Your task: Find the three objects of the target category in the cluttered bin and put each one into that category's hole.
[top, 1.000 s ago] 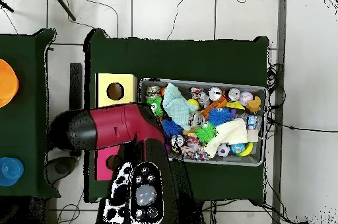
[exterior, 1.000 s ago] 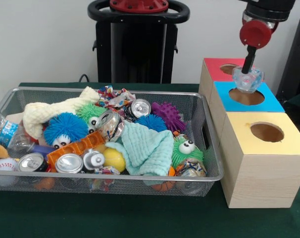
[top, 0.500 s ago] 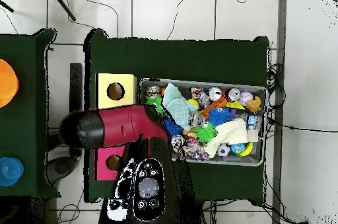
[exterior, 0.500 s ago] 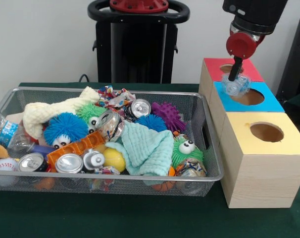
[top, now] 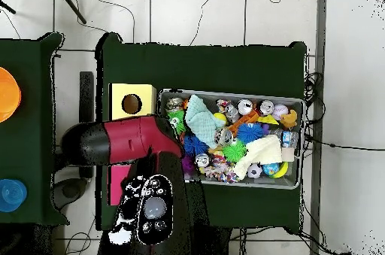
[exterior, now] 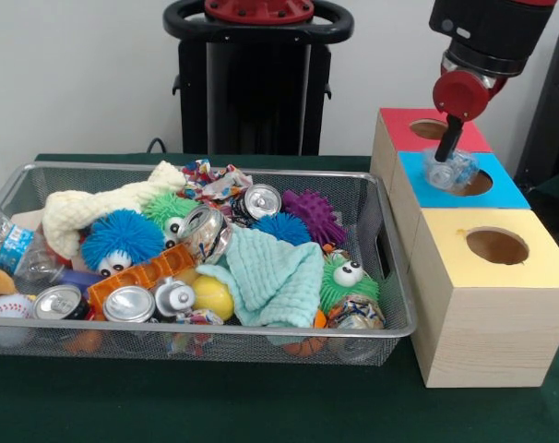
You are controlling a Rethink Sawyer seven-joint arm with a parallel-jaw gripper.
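Only the front view shows the gripper [exterior: 450, 159]: it grips a crumpled clear bottle [exterior: 450, 172], which sits low over the hole of the blue box [exterior: 501, 191], between the red box [exterior: 399, 129] and the yellow box [exterior: 482, 277]. From overhead the arm [top: 128, 143] hides all this; just the yellow box, part of the red box and the bin [top: 297, 184] show. The bottle's long axis cannot be told. Half a second ago it hung further left, at the hole's edge
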